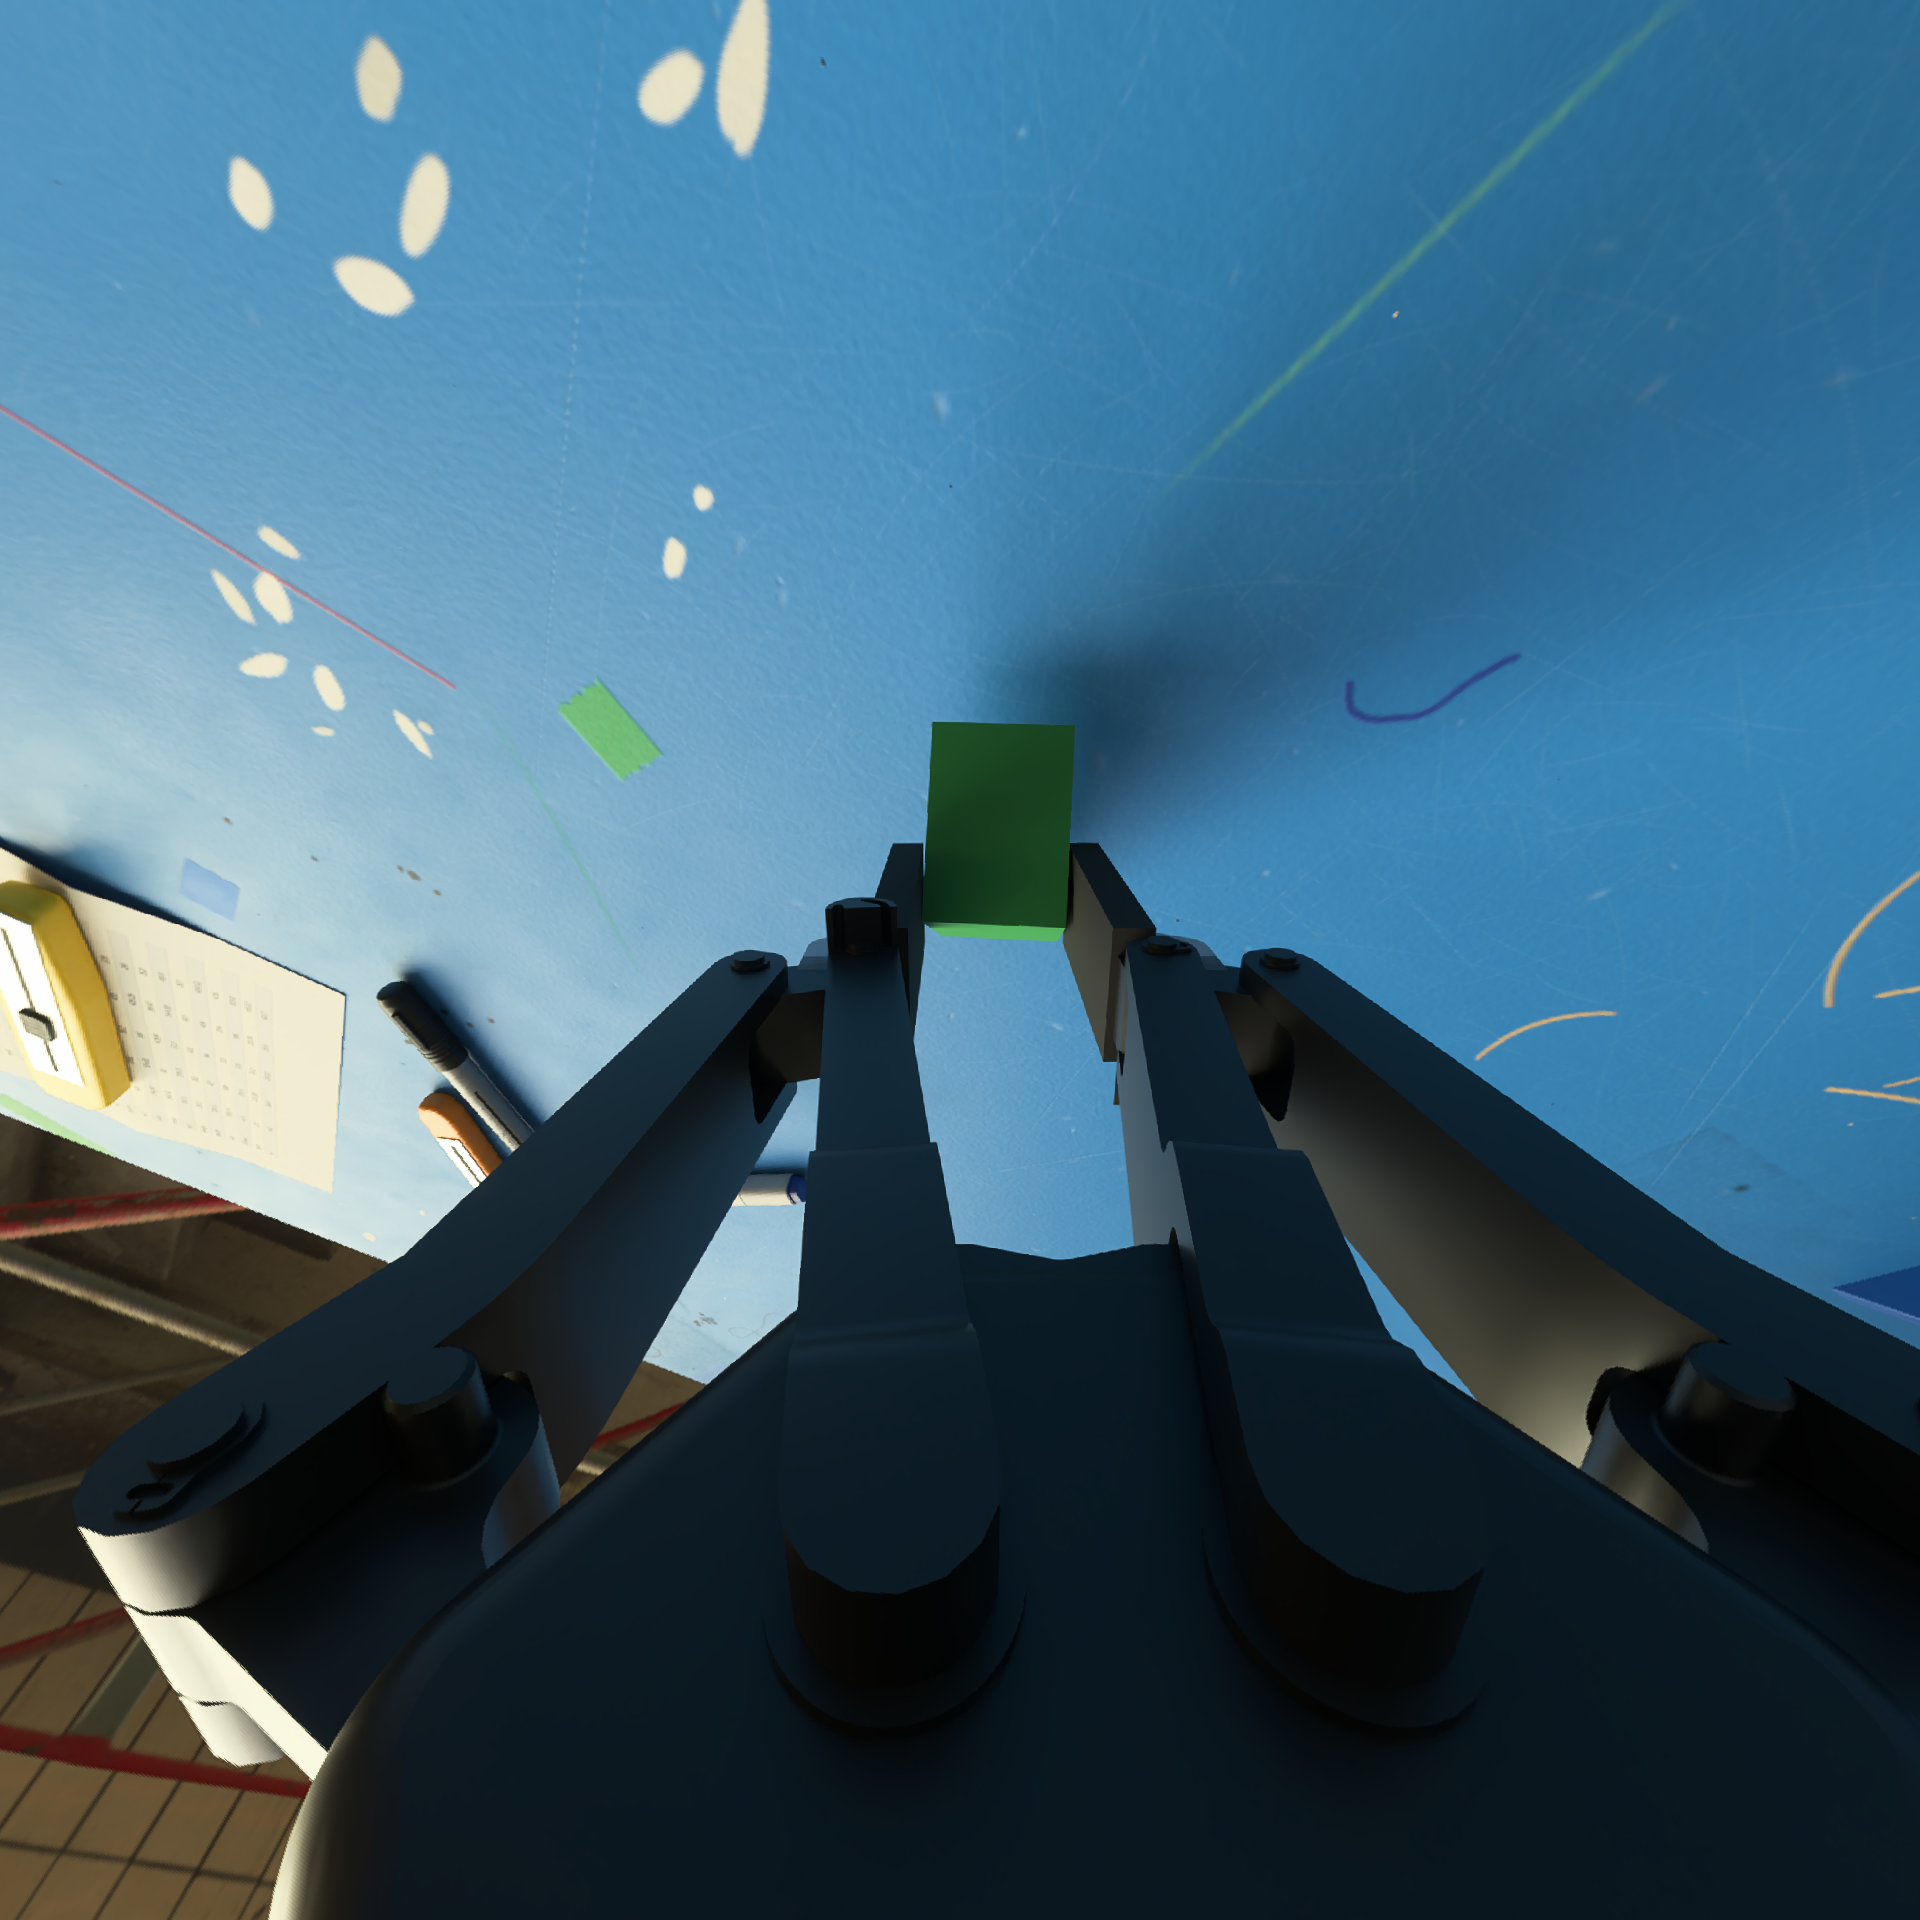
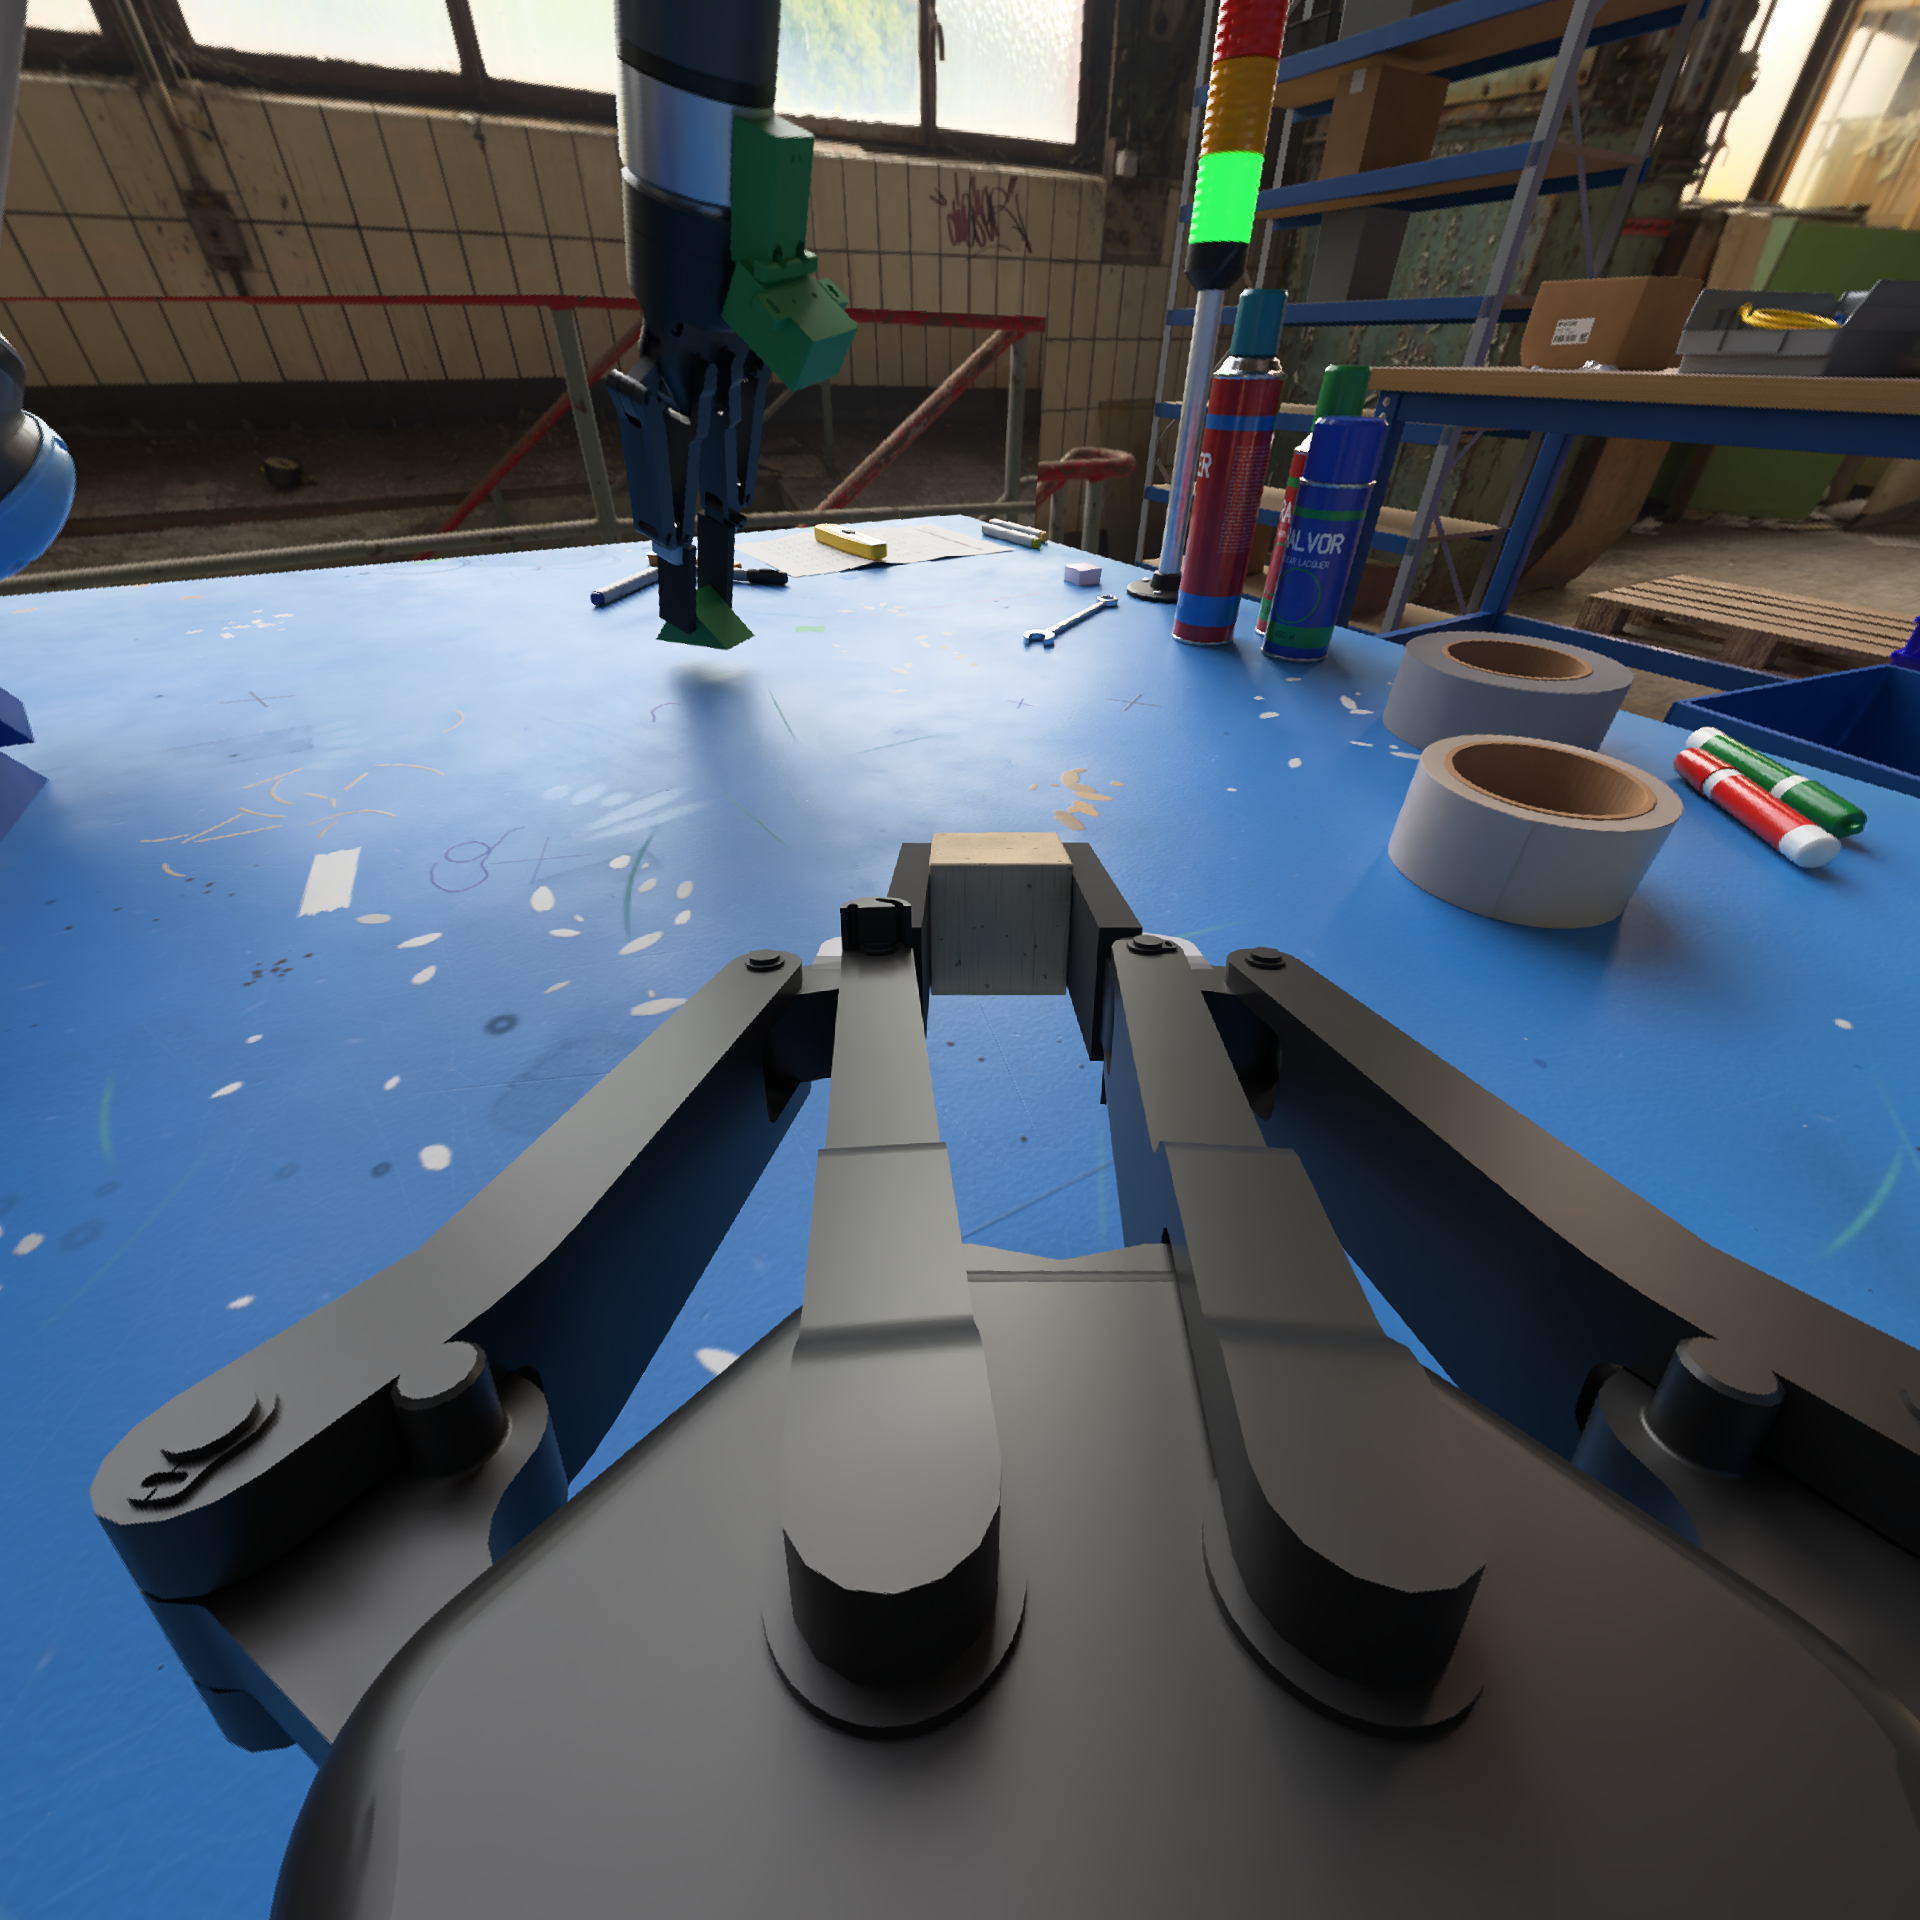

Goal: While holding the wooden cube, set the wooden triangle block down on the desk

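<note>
Green triangle block (image 2: 710, 620) (painted wood) is clamped in the left gripper (image 1: 997, 883) jaws, hanging just above the blue worktop (image 2: 935, 727). Right gripper (image 2: 997, 914) jaws are closed on the wooden cube (image 2: 1000, 914), held above the worktop.

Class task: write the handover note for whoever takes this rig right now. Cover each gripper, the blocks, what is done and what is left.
Left gripper: shut on the green triangle block, pointing down over the blue desk. In the right wrist view the block hangs just above the desk, its shadow beneath it.
Right gripper: shut on the wooden cube, held above the desk.
Done: both blocks are gripped and the triangle is near the surface.
Left: lower the triangle onto the desk and release it, cube still held.
</note>
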`<control>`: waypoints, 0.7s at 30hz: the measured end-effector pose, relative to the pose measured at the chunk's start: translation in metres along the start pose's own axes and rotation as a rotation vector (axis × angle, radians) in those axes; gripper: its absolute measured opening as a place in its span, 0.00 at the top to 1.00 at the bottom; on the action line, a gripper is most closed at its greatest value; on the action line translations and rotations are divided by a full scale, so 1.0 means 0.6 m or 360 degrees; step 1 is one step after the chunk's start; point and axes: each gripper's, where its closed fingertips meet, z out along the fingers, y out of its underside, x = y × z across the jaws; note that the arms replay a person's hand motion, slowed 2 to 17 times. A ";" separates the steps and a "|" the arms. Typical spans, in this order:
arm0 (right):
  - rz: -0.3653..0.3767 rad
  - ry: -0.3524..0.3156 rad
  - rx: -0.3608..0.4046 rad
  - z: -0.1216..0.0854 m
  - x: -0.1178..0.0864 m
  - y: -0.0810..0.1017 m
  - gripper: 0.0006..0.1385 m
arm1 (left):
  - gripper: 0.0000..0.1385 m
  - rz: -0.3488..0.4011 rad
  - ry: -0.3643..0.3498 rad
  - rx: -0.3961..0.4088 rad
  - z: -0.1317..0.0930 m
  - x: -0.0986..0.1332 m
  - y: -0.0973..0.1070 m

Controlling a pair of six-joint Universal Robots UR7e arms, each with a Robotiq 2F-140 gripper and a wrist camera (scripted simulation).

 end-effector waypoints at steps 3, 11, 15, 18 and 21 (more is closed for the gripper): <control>0.0003 -0.0001 0.0001 -0.001 0.000 0.000 0.77 | 0.74 -0.0037 -0.0004 0.0072 -0.021 0.002 0.000; 0.0000 -0.0002 -0.0006 0.000 0.000 0.001 0.77 | 0.74 -0.0192 -0.0027 0.0322 -0.116 0.012 -0.006; -0.0006 -0.0001 -0.0013 0.001 -0.001 0.001 0.77 | 0.74 -0.0253 -0.0021 0.0451 -0.170 0.030 -0.022; -0.0011 -0.0001 -0.0020 0.002 -0.001 0.002 0.77 | 0.74 -0.0306 -0.0018 0.0545 -0.211 0.046 -0.042; -0.0016 0.0001 -0.0026 0.003 -0.001 0.002 0.77 | 0.74 -0.0371 -0.0009 0.0624 -0.248 0.066 -0.066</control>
